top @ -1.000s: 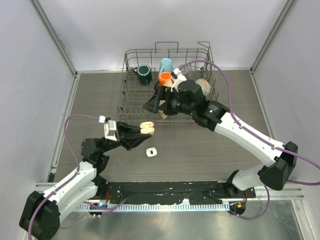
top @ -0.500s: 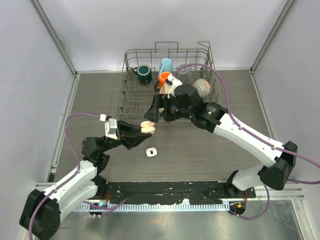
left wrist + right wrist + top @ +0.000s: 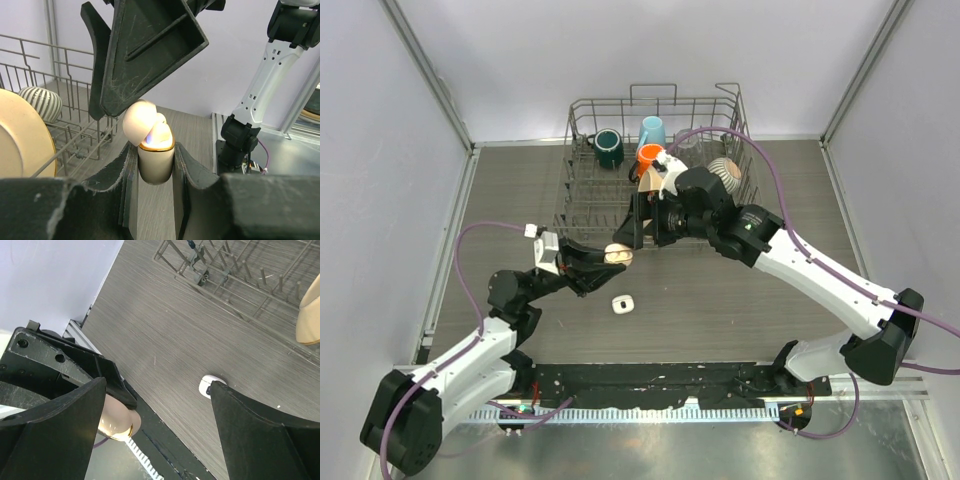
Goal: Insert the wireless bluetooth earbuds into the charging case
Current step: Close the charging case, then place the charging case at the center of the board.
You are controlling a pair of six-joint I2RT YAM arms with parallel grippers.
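Cream case (image 3: pixel 156 162), lid up, sits pinched upright in L claw (image 3: pixel 156 152), R claw (image 3: pixel 159 384) spread wide & empty just above; white rounded thing lies on table (image 3: pixel 520 200) nearby; earbuds look seated, so loading prob. done.

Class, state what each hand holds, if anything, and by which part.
The left hand grips the open charging case by its lower body. The right hand is open, holding nothing.

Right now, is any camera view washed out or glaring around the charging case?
Left wrist view: the charging case is overexposed, its open mouth blown out with a bluish cast. Right wrist view: it shines at bottom left, mostly hidden. Top view: even light, case small.
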